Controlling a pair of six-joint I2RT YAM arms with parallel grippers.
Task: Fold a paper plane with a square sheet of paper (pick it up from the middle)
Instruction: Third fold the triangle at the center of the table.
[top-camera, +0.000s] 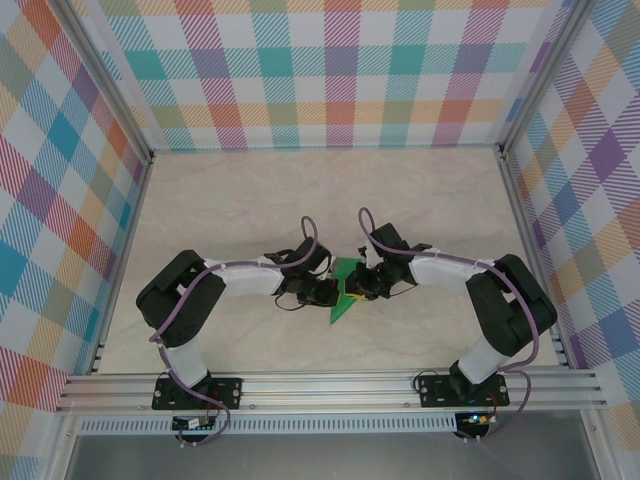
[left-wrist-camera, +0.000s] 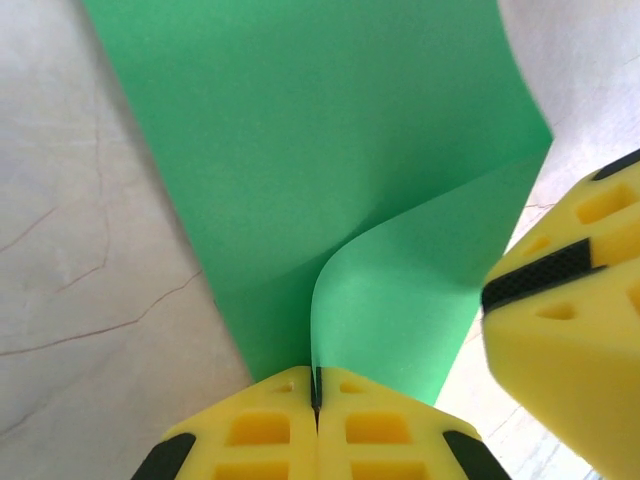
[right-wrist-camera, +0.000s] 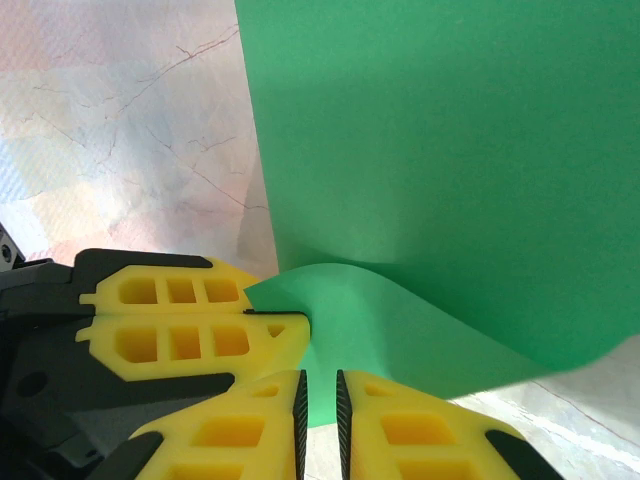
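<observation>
The green sheet of paper (top-camera: 341, 308) lies creased on the table between both arms, its long point towards the near edge. My left gripper (left-wrist-camera: 317, 392) is shut on a raised fold of the paper (left-wrist-camera: 330, 150), whose edge curls up into the closed jaws. My right gripper (right-wrist-camera: 319, 400) faces it from the other side, its jaws a narrow gap apart over the paper (right-wrist-camera: 450, 150), gripping nothing. The two grippers almost touch: the left fingers (right-wrist-camera: 180, 340) hold the curled flap just beside the right fingertips. Both right fingers show at the right of the left wrist view.
The pale marbled table (top-camera: 250, 200) stretches bare behind and beside the arms. Plaid walls (top-camera: 330, 70) enclose it on three sides, and an aluminium rail (top-camera: 330, 385) runs along the near edge.
</observation>
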